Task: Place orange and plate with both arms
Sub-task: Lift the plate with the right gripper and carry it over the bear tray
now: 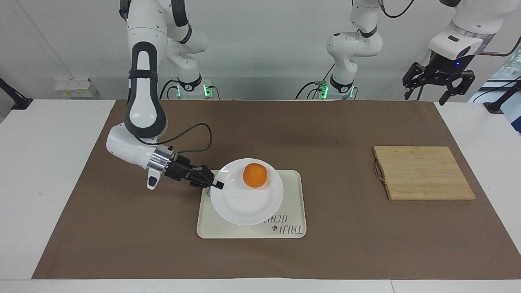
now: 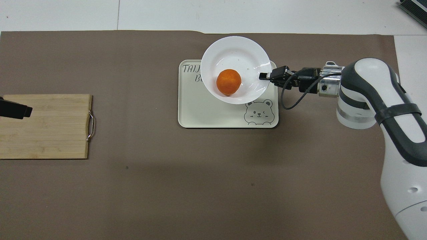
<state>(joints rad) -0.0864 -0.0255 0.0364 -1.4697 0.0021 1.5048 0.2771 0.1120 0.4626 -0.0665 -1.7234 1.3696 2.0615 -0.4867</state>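
My right gripper (image 1: 217, 185) (image 2: 263, 76) sits left of centre in the facing view, clamped on the rim of the plate (image 1: 240, 203) (image 2: 233, 55) at the edge toward my right arm's end of the surface. The plate is over the cream tray (image 1: 291, 203) (image 2: 200, 113); can't tell if it touches the tray. In the overhead view the plate covers the tray's upper middle and overhangs its top edge. The orange (image 1: 255, 175) (image 2: 228, 82) lies in the plate, on the part nearer to me, above plate centre in the facing view.

The tray's bear drawing (image 2: 259, 113) shows at its lower right corner in the overhead view.

My left gripper (image 1: 438, 83) waits in the upper right of the facing view, fingers spread apart, holding nothing; only its dark tip (image 2: 15, 110) shows at the overhead view's left edge, over the wooden board (image 1: 423, 173) (image 2: 50, 126).

The brown mat (image 1: 122, 228) (image 2: 133, 186) covers the surface (image 1: 40, 162).
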